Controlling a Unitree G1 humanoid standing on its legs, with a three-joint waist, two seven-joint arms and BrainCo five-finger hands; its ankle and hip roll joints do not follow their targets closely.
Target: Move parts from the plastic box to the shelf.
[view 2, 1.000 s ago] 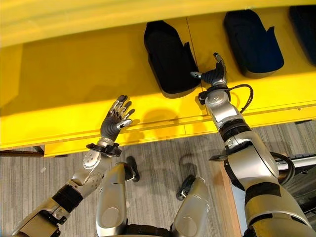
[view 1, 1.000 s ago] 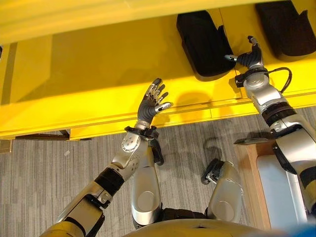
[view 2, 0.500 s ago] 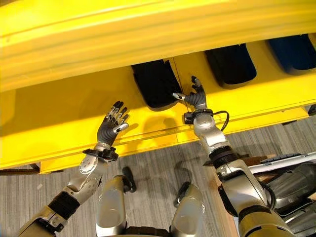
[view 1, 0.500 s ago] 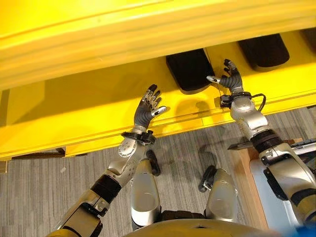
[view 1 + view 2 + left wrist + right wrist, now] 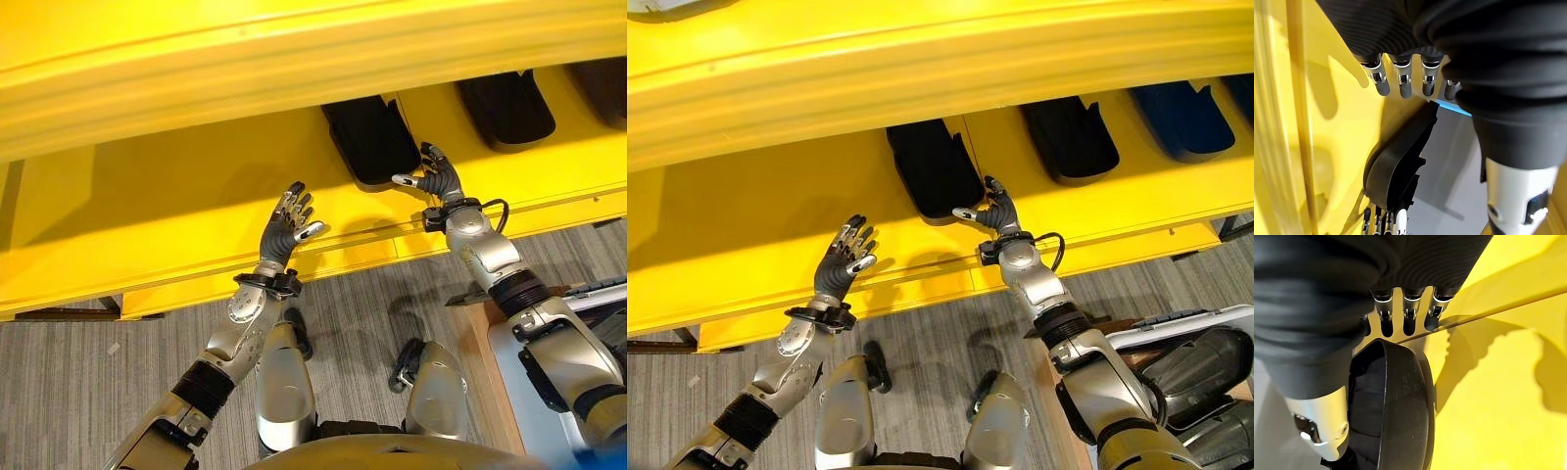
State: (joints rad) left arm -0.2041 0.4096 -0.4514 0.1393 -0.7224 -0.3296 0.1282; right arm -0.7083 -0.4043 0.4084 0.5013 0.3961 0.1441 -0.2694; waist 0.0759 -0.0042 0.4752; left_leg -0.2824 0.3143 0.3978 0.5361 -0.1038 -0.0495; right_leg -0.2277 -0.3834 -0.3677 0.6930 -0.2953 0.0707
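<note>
Yellow shelf [image 5: 176, 196] (black part [image 5: 370, 139] on it).

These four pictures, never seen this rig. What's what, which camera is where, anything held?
It is a two-armed humanoid robot. The two wide pictures come from a stereo camera on its head, looking down at a yellow shelf. The two close ones come from cameras on each wrist, looking along the fingers. On the shelf lie black moulded parts; the nearest black part sits just beyond the right hand, which is open, beside it and grips nothing. The left hand is open too, raised over the shelf's front edge and empty. More dark parts lie further right.
</note>
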